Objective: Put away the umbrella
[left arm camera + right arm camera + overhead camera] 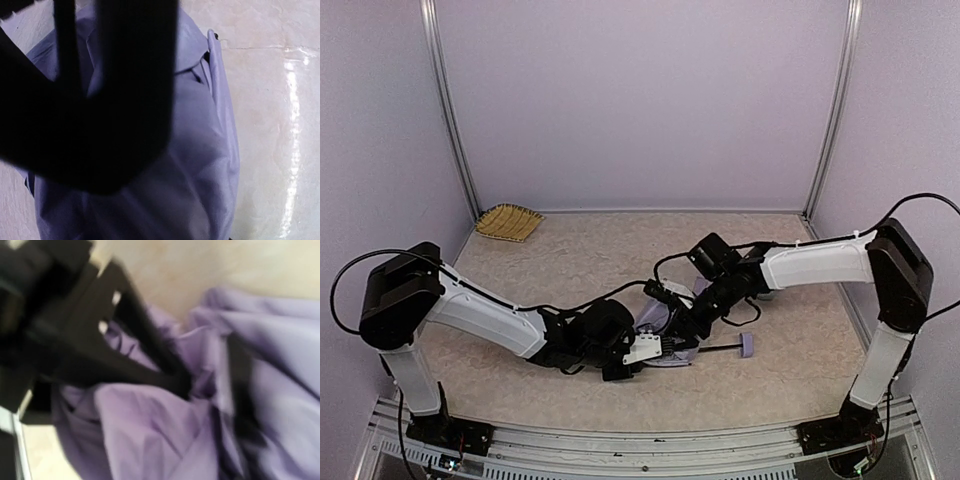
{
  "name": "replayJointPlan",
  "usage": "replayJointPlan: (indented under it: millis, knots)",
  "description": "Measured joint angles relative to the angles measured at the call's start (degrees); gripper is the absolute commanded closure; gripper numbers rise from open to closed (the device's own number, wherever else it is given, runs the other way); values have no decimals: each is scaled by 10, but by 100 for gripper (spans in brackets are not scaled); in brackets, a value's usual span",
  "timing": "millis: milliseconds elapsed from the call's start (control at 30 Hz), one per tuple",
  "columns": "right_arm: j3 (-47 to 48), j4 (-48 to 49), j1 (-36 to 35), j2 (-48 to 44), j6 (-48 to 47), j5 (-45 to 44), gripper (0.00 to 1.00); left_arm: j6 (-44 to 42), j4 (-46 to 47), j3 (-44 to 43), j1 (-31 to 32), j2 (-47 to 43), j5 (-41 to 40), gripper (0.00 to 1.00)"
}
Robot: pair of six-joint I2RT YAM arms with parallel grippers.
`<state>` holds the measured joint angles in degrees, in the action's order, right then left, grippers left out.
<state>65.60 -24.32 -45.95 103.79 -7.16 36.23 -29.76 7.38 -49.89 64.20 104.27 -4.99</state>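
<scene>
The umbrella lies collapsed at the middle of the table, its lavender fabric (657, 314) bunched between both grippers. Its thin black shaft (718, 349) points right and ends in the small lavender handle (745, 345). My left gripper (645, 351) sits low on the near left side of the fabric. In the left wrist view the fabric (200, 150) fills the middle of the frame, and a large black shape covers the left and top. My right gripper (682, 322) presses into the fabric from the far right. The right wrist view is blurred, with fabric (150, 435) covering the jaws.
A woven straw basket (508, 221) lies at the back left corner. Metal frame posts and lavender walls enclose the table. In each wrist view the other arm's black gripper shows close by, in the left one (100, 100) and in the right one (100, 340).
</scene>
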Motion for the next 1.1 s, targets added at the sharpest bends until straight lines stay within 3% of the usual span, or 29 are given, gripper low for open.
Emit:
replayJointPlan:
  millis: [233, 433, 567, 633, 800, 900, 1100]
  knots:
    - [-96, 8, 22, -186, 173, -191, 37, 23, -25, -52, -11, 35, 5, 88]
    - [-187, -61, 57, -290, 334, -364, 26, 37, -44, -73, -20, 45, 20, 88]
    - [-249, -57, 83, -327, 384, -389, 27, 38, -50, -75, -22, 45, 26, 88]
    - [-267, -38, 104, -320, 389, -384, 32, 39, -51, -76, -23, 45, 29, 89]
    - [-271, 41, 121, -263, 388, -351, 66, 40, -53, -77, -24, 45, 31, 89]
    - [-275, 95, 124, -222, 381, -318, 79, 41, -59, -76, -25, 44, 30, 92]
    - [-272, 208, 84, -160, 410, -302, 80, 50, -73, -76, -37, 42, 20, 94]
